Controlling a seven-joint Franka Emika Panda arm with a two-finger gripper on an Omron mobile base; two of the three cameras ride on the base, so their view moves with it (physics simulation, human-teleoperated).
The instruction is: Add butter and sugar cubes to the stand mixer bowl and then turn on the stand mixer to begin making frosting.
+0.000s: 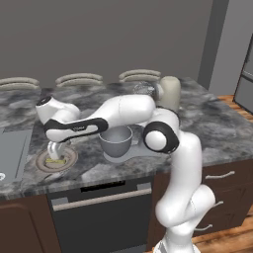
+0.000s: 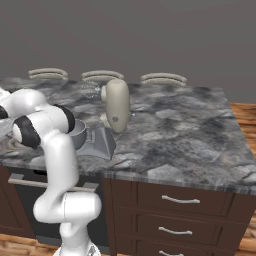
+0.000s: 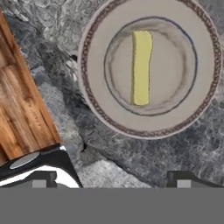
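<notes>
Fingers (image 3: 183, 178) spread wide above the butter (image 3: 141, 68); arm hides part of the bowl's (image 1: 116, 141) rim.

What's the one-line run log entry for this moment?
phase: reaching for butter | gripper: open, above plate | butter: on plate, not gripped | stand mixer bowl: on mixer base
</notes>
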